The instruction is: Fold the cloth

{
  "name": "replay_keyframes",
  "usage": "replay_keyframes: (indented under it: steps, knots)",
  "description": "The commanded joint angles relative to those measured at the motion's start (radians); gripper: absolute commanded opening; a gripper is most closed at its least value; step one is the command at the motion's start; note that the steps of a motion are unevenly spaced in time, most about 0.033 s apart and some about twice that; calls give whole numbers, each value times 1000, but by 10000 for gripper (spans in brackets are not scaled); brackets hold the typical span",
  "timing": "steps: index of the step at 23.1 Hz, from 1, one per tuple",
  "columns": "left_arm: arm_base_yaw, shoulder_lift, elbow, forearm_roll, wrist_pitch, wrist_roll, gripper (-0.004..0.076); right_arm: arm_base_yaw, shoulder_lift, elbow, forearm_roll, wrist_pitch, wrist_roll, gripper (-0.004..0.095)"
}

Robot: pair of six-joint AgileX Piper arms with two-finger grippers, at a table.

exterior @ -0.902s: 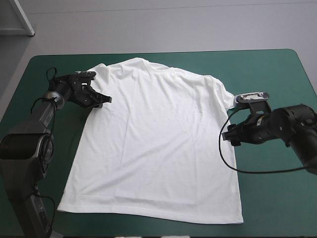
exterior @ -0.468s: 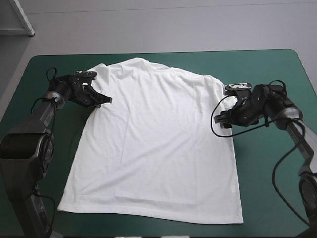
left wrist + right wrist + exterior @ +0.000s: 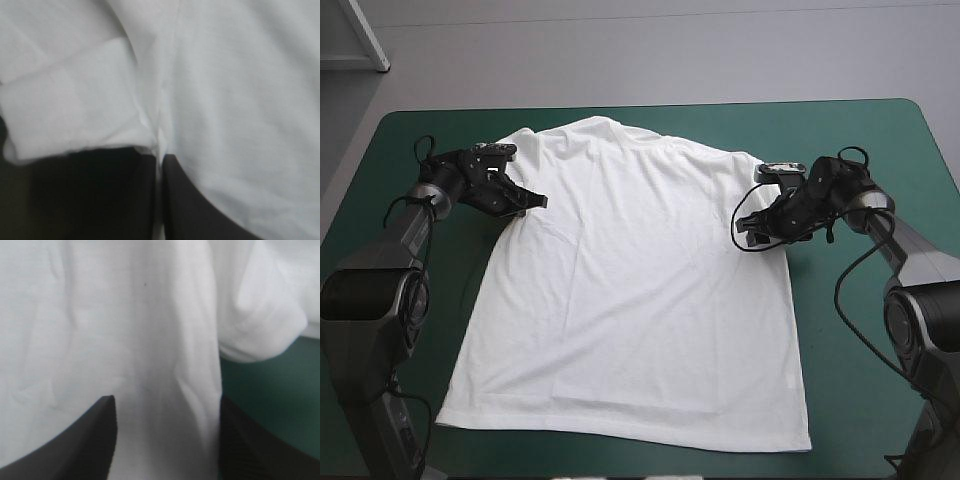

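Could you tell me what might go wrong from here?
1. The left gripper is shut on the T-shirt only by a thin pinch beside the sleeve; it may slip on lifting.
2. The right gripper is open astride the shirt's side edge; closing may catch little cloth, skewing the fold.

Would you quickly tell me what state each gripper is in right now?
Left gripper: shut on the T-shirt.
Right gripper: open, over the T-shirt.

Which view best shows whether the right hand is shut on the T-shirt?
Right wrist view: the right hand is open, fingers apart, the T-shirt between them. The high view shows it at the T-shirt's edge, fingers too small to judge. The left wrist view misses it.
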Motion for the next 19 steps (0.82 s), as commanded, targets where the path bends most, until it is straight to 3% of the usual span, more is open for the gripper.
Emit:
replay_keyframes:
  steps: [1,4,13,19]
  knots:
    - [-12,0,11,-10,98,-10,21,-9,-54,-46,24,-61,-11,243]
    - [-12,0,11,-8,85,-10,21,-9,-54,-68,33,-67,-11,-21]
    - [-6,-142,-84,117,93,-15,21,-9,-137,-165,36,-23,-40,-17]
    - [-6,-260,-421,127,210,-18,19,-9,-299,-271,4,-20,-48,-17]
